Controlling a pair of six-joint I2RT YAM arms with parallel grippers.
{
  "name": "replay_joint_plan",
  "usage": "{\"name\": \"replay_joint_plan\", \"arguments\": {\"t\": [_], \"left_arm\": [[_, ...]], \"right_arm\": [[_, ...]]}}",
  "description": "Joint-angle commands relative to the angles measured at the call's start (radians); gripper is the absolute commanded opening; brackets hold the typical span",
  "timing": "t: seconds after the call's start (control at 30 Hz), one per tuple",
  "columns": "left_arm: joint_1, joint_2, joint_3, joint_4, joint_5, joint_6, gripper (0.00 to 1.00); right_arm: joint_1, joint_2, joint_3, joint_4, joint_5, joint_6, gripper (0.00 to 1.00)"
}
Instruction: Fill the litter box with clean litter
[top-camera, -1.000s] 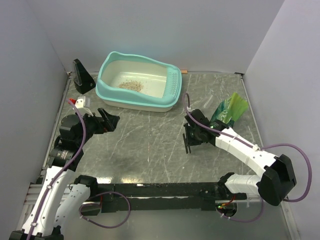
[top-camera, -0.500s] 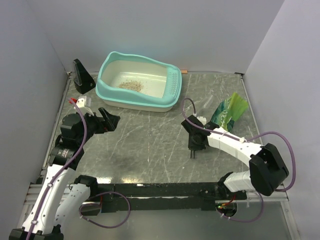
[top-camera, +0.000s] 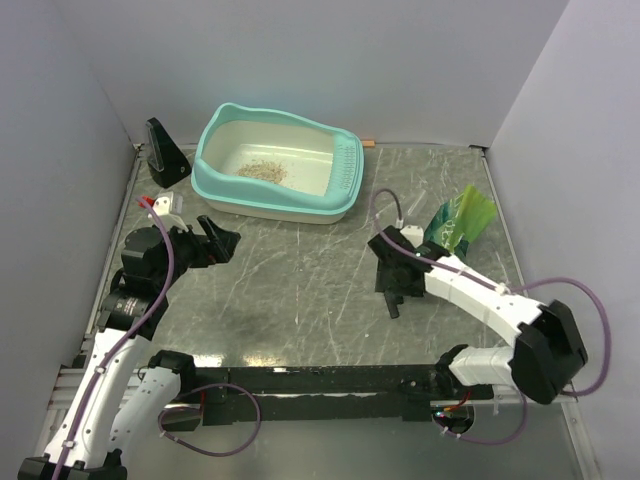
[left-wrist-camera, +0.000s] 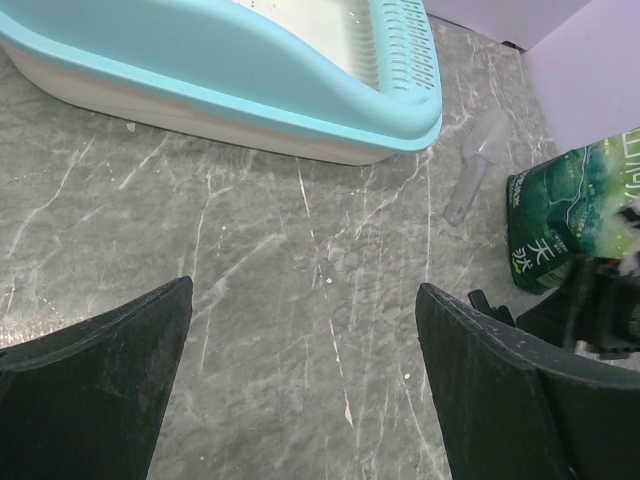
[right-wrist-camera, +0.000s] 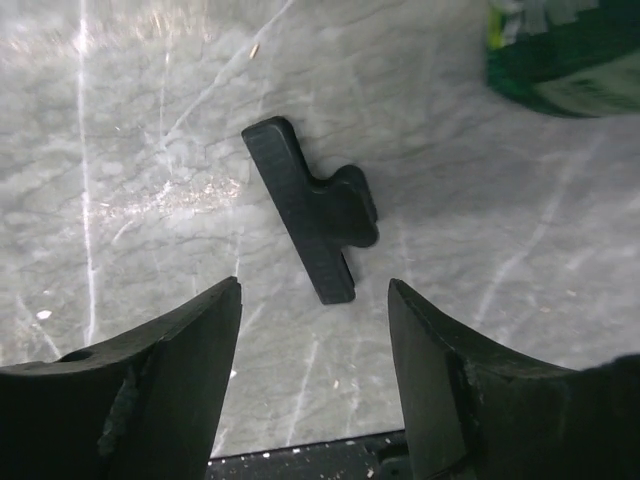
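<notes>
I'm holding my right claw (right-wrist-camera: 312, 300) wide open above a black clip (right-wrist-camera: 315, 210), and my left claw (left-wrist-camera: 302, 300) is gaping wide, gripping nothing. Farther off at eleven o'clock, the litter box (top-camera: 347, 170) is holding a small patch of clean litter (top-camera: 262, 170).

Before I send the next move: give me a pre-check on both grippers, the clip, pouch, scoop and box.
1. right gripper open: ok, jaws apart over the black clip.
2. black clip free of the fingers: ok, it lies flat on the table and touches neither.
3. left gripper open and empty: ok.
4. green pouch mouth open: cannot tell.
5. translucent scoop unobstructed: ok, it lies on the table between the litter box and the green pouch.
6. litter box filled: not ok, only a small patch of clean litter.
</notes>
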Motion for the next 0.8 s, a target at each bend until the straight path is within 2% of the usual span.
{"name": "replay_joint_plan", "arguments": {"t": [0.0, 0.27, 0.43, 0.77], "left_arm": [[-0.002, -0.002, 0.000, 0.025, 0.020, 0.015, 0.97], [-0.002, -0.012, -0.003, 0.028, 0.031, 0.014, 0.97], [-0.003, -0.019, -0.003, 0.032, 0.032, 0.012, 0.97], [-0.002, -0.018, -0.002, 0.028, 0.029, 0.012, 0.97]], "right_arm": [[-0.009, -0.137, 0.129, -0.125, 0.119, 0.022, 0.69], [-0.100, -0.226, 0.330, -0.288, 0.221, -0.020, 0.70], [-0.310, -0.240, 0.339, -0.224, 0.158, -0.114, 0.70], [-0.425, -0.083, 0.368, -0.132, 0.153, -0.156, 0.69]]}}
